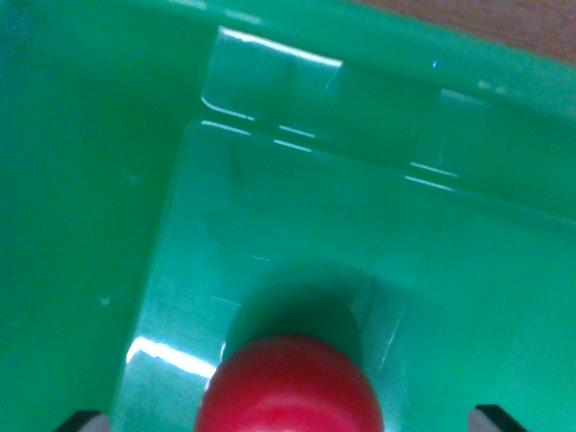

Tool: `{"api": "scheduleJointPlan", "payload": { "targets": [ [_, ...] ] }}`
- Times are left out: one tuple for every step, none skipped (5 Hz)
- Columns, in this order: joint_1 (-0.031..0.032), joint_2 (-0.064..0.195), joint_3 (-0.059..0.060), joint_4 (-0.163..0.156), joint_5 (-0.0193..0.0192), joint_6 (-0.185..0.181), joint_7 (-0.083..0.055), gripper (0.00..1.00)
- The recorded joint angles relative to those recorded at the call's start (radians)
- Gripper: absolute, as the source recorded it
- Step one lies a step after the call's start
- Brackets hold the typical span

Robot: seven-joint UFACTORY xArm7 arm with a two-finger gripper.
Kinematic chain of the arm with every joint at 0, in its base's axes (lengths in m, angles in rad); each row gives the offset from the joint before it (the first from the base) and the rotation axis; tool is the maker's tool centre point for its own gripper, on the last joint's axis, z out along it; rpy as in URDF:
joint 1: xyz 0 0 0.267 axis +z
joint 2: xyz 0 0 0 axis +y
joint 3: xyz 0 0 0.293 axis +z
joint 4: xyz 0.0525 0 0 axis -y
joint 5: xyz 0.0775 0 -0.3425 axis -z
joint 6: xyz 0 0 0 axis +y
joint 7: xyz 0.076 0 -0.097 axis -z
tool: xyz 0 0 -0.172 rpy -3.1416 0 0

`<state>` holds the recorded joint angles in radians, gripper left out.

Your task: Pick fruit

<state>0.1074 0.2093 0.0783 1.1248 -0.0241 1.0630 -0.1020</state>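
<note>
Wrist view, looking down into a glossy green plastic bin [108, 180]. Bin fills nearly the whole picture. Pale, washed-out floor panel runs from centre toward the lower edge; darker green wall stands on the wrist view's left. A stepped ledge with a rounded corner sits near the top, ahead of the gripper, catching bright white glare. More glare streaks lie along the ledge edges and low on the wrist view's left.

A strip of brown wooden surface [504, 22] shows beyond the bin rim at the top right corner.

Gripper [292, 421]: only the two dark fingertips [85, 421] show, one at each bottom corner of the picture, pale trim on their inner edges. They stand wide apart. Neither tip touches anything visible here.

Round, smooth red fruit [290, 387] sits at the bottom centre, between the two fingertips, with clear green gaps on either side of it. Lower part of the fruit is cut off by the picture's edge. Skin is shiny, with a faint lighter band across it. Kind of fruit cannot be told from this angle.

A dark green shadow spreads on the bin floor just ahead of the fruit. The fruit rests on the floor.

Picture is soft and slightly blurred throughout.
</note>
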Motion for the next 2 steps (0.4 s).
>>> {"api": "scheduleJointPlan", "payload": {
  "targets": [
    [0.0022,0.018,-0.001,-0.034,-0.0062,-0.043,-0.003,0.0],
    [0.0022,0.018,-0.001,-0.034,-0.0062,-0.043,-0.003,0.0]
  ]
}}
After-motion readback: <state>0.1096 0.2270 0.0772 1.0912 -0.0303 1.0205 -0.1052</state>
